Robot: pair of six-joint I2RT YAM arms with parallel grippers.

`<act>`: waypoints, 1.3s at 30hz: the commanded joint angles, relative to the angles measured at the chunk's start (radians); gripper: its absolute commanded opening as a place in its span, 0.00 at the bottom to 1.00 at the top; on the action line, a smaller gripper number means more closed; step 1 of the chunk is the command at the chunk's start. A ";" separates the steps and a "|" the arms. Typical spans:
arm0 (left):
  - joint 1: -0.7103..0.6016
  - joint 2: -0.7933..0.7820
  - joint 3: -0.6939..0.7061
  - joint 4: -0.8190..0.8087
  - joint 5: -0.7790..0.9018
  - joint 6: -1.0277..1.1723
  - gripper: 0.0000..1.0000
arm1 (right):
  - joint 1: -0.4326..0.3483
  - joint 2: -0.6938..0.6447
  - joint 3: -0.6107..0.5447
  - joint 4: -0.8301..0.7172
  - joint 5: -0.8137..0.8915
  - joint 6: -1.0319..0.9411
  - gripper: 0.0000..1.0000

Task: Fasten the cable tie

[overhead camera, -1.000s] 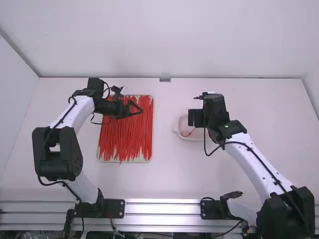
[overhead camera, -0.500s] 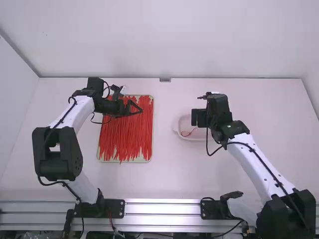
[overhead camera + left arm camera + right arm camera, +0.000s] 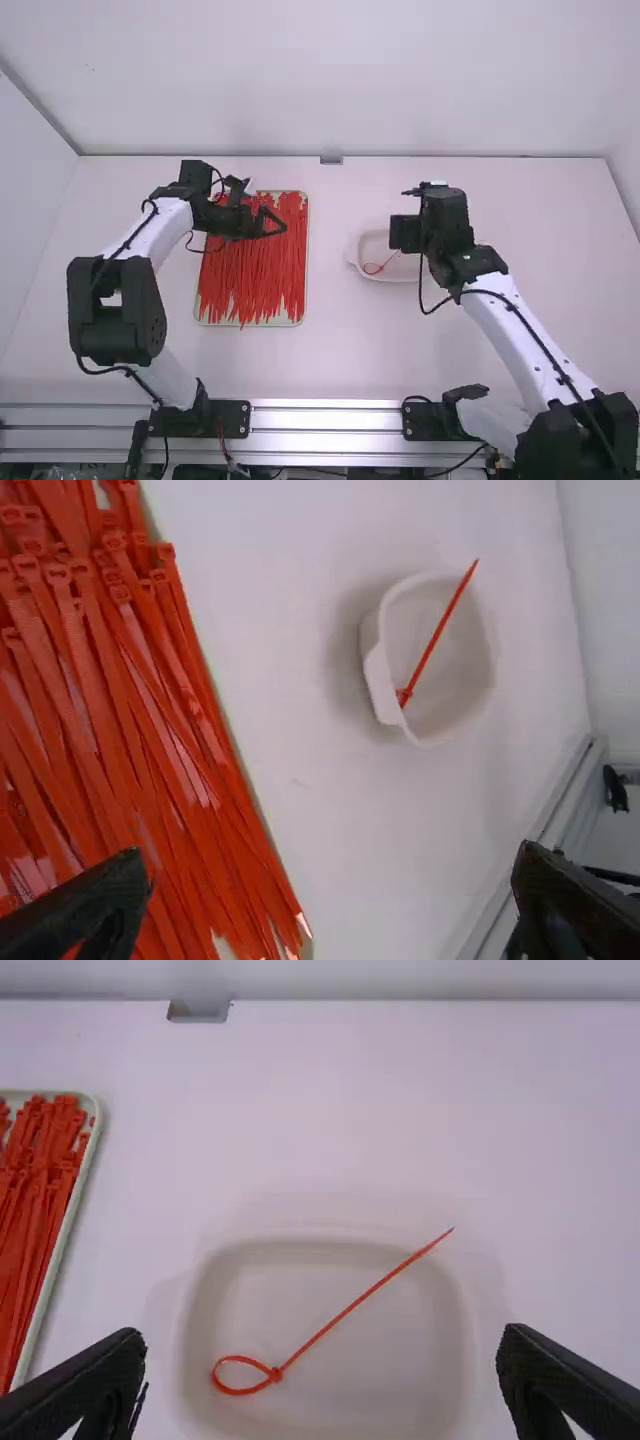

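The left gripper [image 3: 268, 222] hangs over the far end of a pale tray [image 3: 303, 262] on the left half of the white counter [image 3: 330, 340]; its fingers [image 3: 85, 915] stand wide apart with nothing between them. The tray is heaped with loose red cable ties [image 3: 250, 265], lying roughly lengthwise and overlapping one another; in the left wrist view their square heads crowd together at one end of the pile.

To the right of the tray, and apart from it, sits a shallow white bowl [image 3: 362, 245] with small lugs at its ends. In it lies one red looped cable tie [image 3: 330, 1320]; it is already fastened into a small closed loop, which rests on the bowl's floor, while the straight tail slants up across the bowl so that its tip reaches the rim.

The right gripper [image 3: 403, 240] hangs above the bowl's right side; its fingers [image 3: 75, 1385] are spread wide and do not touch the tie. At the far edge of the counter, against the wall, is a small grey bracket [image 3: 200, 1010].
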 commanded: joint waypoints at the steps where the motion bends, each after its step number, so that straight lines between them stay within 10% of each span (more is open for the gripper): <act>1: -0.033 -0.068 -0.025 0.015 -0.027 -0.035 0.91 | -0.030 -0.047 -0.034 0.018 -0.039 -0.044 0.89; 15: -0.033 -0.278 -0.235 0.225 -0.237 -0.076 0.70 | -0.253 -0.286 -0.272 0.257 -0.086 -0.131 0.66; 39: -0.033 -0.800 -0.757 0.613 -0.759 -0.076 0.18 | -0.253 -0.807 -0.793 0.282 -0.086 -0.131 0.14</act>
